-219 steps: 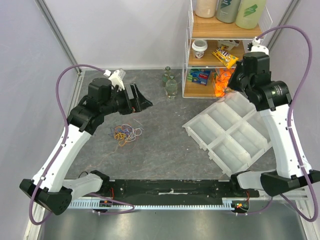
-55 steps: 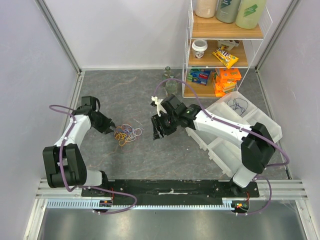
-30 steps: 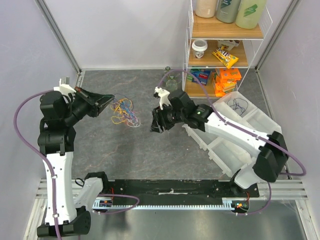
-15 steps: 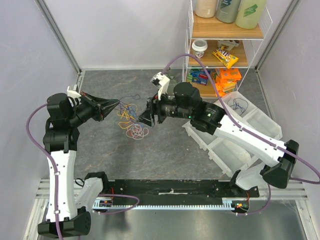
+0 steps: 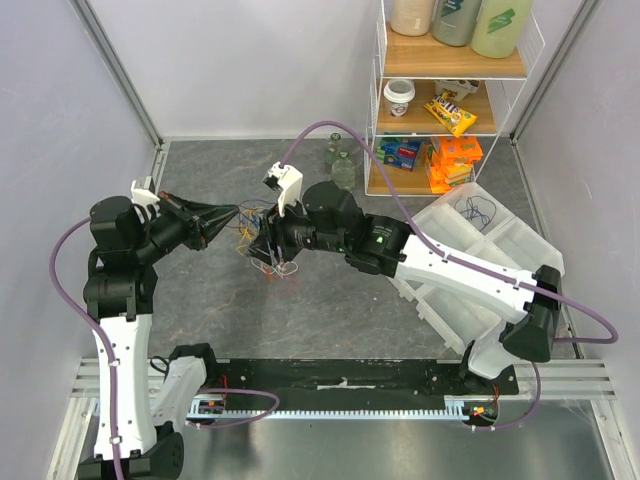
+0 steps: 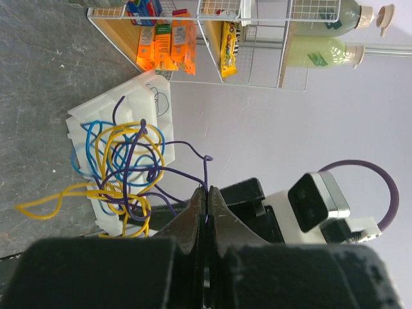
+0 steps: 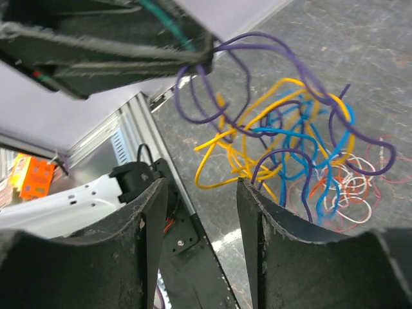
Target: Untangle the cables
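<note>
The left gripper (image 6: 207, 190) is pinching one thin purple cable (image 6: 205, 172) of the loose multicoloured tangle of thread-like cables (image 7: 290, 138), which is dangling from its tip above the grey table (image 5: 330, 300), while the right gripper (image 7: 201, 187), jaws parted and empty, is facing those strands from the opposite side.

left arm (image 5: 120, 350): white shell links, black joint housings, slight gloss.
right arm (image 5: 460, 280): same build, with white links and black blocks at the joints.
hoses: thick, smooth and purple; left hose (image 5: 55, 270) runs along its arm in a loose loop, right hose (image 5: 320, 125) runs from wrist to base.
wrist camera (image 5: 283, 185): small white block on the right arm, dark lens face; a matching white block on the left.
jaws: matt black, grainy up close, tapering to thin tips.
base (image 5: 200, 352): black mount, white cover.
</note>
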Tool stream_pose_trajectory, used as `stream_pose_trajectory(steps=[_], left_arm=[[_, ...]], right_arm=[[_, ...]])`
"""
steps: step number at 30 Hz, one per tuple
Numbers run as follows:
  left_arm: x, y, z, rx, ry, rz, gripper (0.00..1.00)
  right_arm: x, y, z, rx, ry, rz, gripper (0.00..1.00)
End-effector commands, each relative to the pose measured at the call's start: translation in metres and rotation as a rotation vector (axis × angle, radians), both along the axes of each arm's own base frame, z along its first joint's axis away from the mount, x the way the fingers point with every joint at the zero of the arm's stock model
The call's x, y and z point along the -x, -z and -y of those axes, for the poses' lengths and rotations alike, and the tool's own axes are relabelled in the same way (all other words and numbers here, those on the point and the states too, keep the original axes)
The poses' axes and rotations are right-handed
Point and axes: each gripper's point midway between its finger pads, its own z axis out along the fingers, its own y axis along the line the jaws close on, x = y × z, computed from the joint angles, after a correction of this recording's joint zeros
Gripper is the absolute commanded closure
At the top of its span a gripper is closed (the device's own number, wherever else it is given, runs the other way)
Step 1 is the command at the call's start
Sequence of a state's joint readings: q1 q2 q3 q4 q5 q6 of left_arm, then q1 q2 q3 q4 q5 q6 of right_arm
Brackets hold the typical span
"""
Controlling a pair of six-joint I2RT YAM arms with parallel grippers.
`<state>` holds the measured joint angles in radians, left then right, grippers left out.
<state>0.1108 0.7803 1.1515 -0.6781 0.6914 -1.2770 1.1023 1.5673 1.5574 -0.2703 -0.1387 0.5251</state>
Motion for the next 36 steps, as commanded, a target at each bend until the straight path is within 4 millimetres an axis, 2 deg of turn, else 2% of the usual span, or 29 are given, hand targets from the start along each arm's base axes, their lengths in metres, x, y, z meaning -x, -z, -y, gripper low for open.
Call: stream_pose_trajectory(steps=[1,5,9,14,16,18,21,22,23,25,26,30,32,36], left_arm=[[0.011,-0.004,0.006,0.040,0.032,-0.013,0.98],[0.015,-0.001,0.006,0.040,0.034,-0.023,0.98],[0.016,0.001,0.007,0.053,0.030,-0.035,0.98],[0.018,0.002,0.008,0.058,0.035,-0.036,0.98],[0.019,0.003,0.008,0.063,0.037,-0.042,0.98],[0.020,0.003,0.008,0.064,0.035,-0.041,0.98],[0.018,0.003,0.007,0.060,0.027,-0.038,0.98],[0.017,0.001,0.006,0.054,0.022,-0.030,0.99],[0.016,-0.001,0.006,0.045,0.021,-0.022,0.98],[0.011,-0.008,0.003,0.009,0.009,0.018,0.98],[0.009,-0.013,0.001,-0.010,-0.002,0.037,0.98],[-0.002,-0.025,-0.009,-0.075,-0.056,0.093,0.98],[-0.008,-0.027,-0.012,-0.087,-0.072,0.102,0.98],[-0.021,-0.029,-0.015,-0.090,-0.082,0.097,0.98]], right_arm=[[-0.022,-0.023,0.002,-0.024,0.112,0.048,0.46],[-0.031,-0.023,0.013,-0.002,0.180,0.072,0.46],[-0.028,-0.018,0.005,0.007,0.145,0.066,0.47],[-0.033,-0.019,0.001,0.011,0.150,0.084,0.50],[-0.033,-0.019,-0.001,0.011,0.144,0.084,0.57],[-0.031,-0.018,-0.004,0.011,0.126,0.078,0.74],[-0.024,-0.002,-0.002,0.040,0.099,0.055,0.92],[-0.022,0.001,0.004,0.052,0.101,0.050,0.99],[-0.021,0.009,0.010,0.071,0.108,0.048,1.00],[-0.019,0.019,0.027,0.102,0.137,0.048,1.00],[-0.018,0.018,0.040,0.109,0.161,0.063,1.00],[-0.019,0.037,0.085,0.162,0.271,0.078,1.00],[-0.023,0.057,0.108,0.211,0.336,0.064,1.00],[-0.043,0.119,0.167,0.351,0.489,-0.075,1.00]])
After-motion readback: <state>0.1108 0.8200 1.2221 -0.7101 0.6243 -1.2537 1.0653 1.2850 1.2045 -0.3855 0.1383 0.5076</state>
